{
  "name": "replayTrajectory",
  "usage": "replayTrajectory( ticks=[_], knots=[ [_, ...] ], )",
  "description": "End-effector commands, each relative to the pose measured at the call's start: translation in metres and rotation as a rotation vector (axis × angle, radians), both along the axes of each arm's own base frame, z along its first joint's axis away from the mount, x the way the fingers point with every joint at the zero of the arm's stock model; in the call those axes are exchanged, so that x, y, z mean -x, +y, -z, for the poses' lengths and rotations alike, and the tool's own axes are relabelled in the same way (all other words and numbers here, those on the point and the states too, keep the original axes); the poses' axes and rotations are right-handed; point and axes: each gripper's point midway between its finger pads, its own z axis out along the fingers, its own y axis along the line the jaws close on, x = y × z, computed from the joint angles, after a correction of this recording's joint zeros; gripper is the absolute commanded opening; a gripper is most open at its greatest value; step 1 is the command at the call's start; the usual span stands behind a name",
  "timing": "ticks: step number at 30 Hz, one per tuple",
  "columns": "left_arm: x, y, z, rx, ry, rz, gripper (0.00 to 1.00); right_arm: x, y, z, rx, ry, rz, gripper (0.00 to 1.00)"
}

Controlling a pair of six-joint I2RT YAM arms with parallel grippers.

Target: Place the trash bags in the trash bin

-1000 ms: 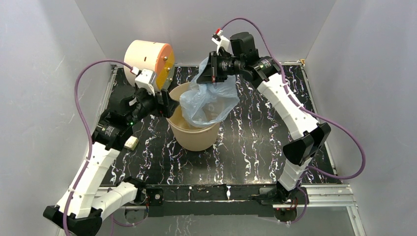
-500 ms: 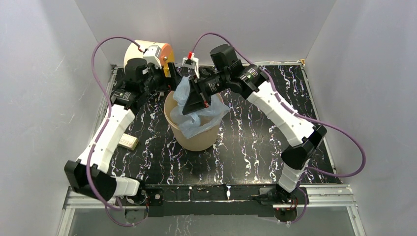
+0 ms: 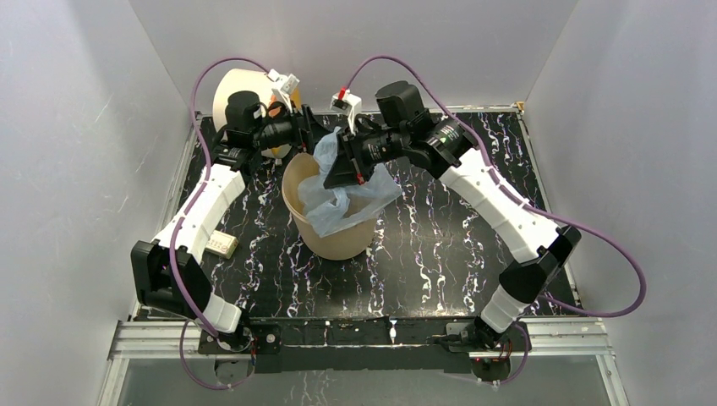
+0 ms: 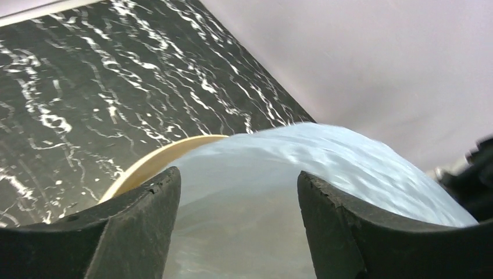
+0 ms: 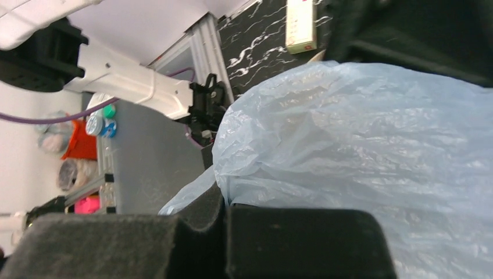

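The trash bin [image 3: 338, 241] is a round tan bucket standing mid-table. The pale blue trash bag [image 3: 351, 199] hangs half inside it, its upper part bunched above the rim. My right gripper [image 3: 331, 172] reaches in from the right above the bin and is shut on the bag's top; in the right wrist view the jaws [image 5: 225, 203] pinch the crinkled plastic [image 5: 360, 133]. My left gripper [image 3: 314, 139] is open at the bin's back-left. In the left wrist view the bag [image 4: 325, 168] bulges just ahead of the parted fingers [image 4: 238, 174], with the bin rim [image 4: 157, 160] at left.
A cream drum with an orange face [image 3: 232, 89] stands at the back left, behind my left arm. A small white card box [image 3: 221, 245] lies on the black marbled table left of the bin. White walls close in on three sides.
My left arm moved from the bin's left side to its back, gripper now at the bag's top. My right gripper carried the bag toward the front over the bin.
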Motion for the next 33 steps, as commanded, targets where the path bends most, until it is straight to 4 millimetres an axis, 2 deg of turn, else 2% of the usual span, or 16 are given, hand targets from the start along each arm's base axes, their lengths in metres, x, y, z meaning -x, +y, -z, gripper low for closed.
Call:
replayTrajectory(
  ticks=[1, 3, 7, 10, 15, 18, 20, 23, 26, 29, 31, 33],
  knots=[
    [0.043, -0.009, -0.012, -0.001, -0.069, 0.247, 0.67, -0.016, -0.005, -0.037, -0.098, -0.104, 0.113, 0.00],
    [0.049, -0.007, -0.004, -0.027, -0.045, 0.271, 0.56, -0.021, -0.007, -0.042, -0.110, -0.108, 0.143, 0.00],
    [0.054, 0.003, 0.025, -0.132, 0.024, 0.243, 0.49, -0.043, -0.017, -0.052, -0.128, -0.127, 0.291, 0.00],
    [0.061, 0.010, 0.045, -0.180, 0.076, 0.231, 0.41, -0.058, -0.024, -0.052, -0.131, -0.117, 0.382, 0.00],
    [0.071, 0.022, 0.064, -0.250, 0.110, 0.185, 0.39, -0.071, -0.022, -0.034, -0.081, -0.068, 0.427, 0.00],
    [0.072, 0.029, 0.066, -0.294, 0.106, 0.148, 0.33, -0.082, -0.021, -0.025, -0.044, -0.048, 0.471, 0.00],
    [0.066, 0.037, 0.061, -0.327, 0.073, 0.086, 0.37, -0.081, -0.016, -0.022, -0.038, -0.035, 0.448, 0.00],
    [0.047, 0.052, 0.040, -0.346, 0.006, -0.088, 0.44, -0.066, -0.007, -0.028, -0.076, -0.010, 0.344, 0.00],
    [0.026, 0.066, 0.021, -0.340, -0.031, -0.248, 0.67, -0.043, -0.002, -0.035, -0.133, 0.003, 0.213, 0.00],
    [0.006, 0.077, 0.000, -0.284, -0.050, -0.368, 0.74, -0.022, -0.003, -0.040, -0.174, 0.012, 0.105, 0.00],
    [-0.007, 0.078, -0.014, -0.211, -0.057, -0.407, 0.76, -0.011, -0.004, -0.042, -0.188, 0.022, 0.042, 0.00],
    [-0.014, 0.060, -0.029, -0.123, -0.080, -0.336, 0.77, 0.000, -0.003, -0.042, -0.197, 0.045, -0.027, 0.00]
  ],
)
